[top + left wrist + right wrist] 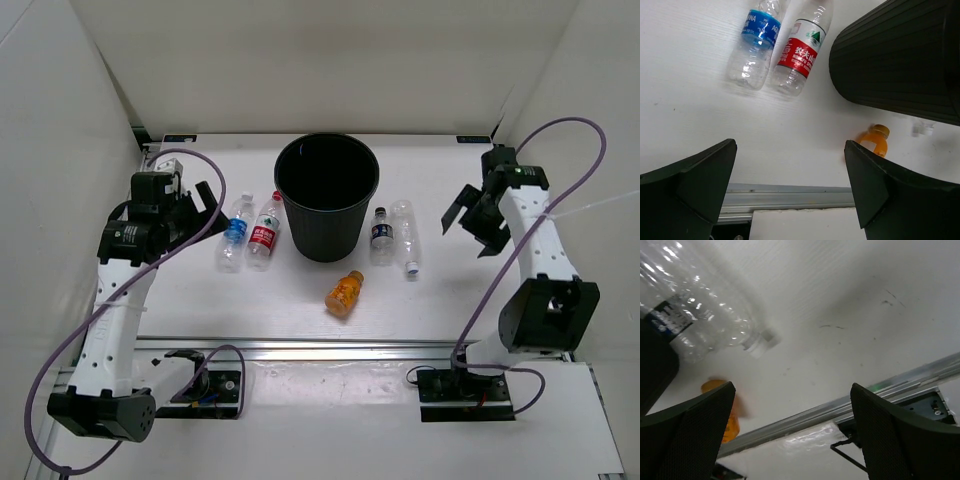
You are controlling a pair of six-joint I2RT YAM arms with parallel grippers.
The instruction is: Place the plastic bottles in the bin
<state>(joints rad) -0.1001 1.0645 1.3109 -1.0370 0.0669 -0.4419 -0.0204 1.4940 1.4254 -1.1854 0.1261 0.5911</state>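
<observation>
Top external view: the bin (326, 238) stands upright at mid-counter with all five bottles lying on their sides around it, none inside. The blue bottle (234, 236) and red bottle (264, 233) lie side by side, just touching or nearly so, to the bin's left. The dark bottle (381, 237) and clear bottle (405, 234) lie close together on its right. The orange bottle (345, 292) lies alone in front.

The left gripper (204, 210) hangs open and empty near the blue bottle. The right gripper (471, 228) is likewise spread wide and empty, a little beyond the clear bottle.

The bottles look empty, so they are probably very light. Their thin walls would dent under a hard squeeze, and the smooth round bodies could roll or squirt out of the fingers. The labelled midsection, taken across the width, seems the firmest hold. The paired bottles leave little room for a finger between them, so the outer one may be easier first. The orange bottle looks stubbier and stiffer.

The counter (450, 290) is white, flat and smooth, which lets bottles slide if nudged. White walls (320, 60) close it in on three sides, and a metal rail (330, 347) runs along the near edge.
</observation>
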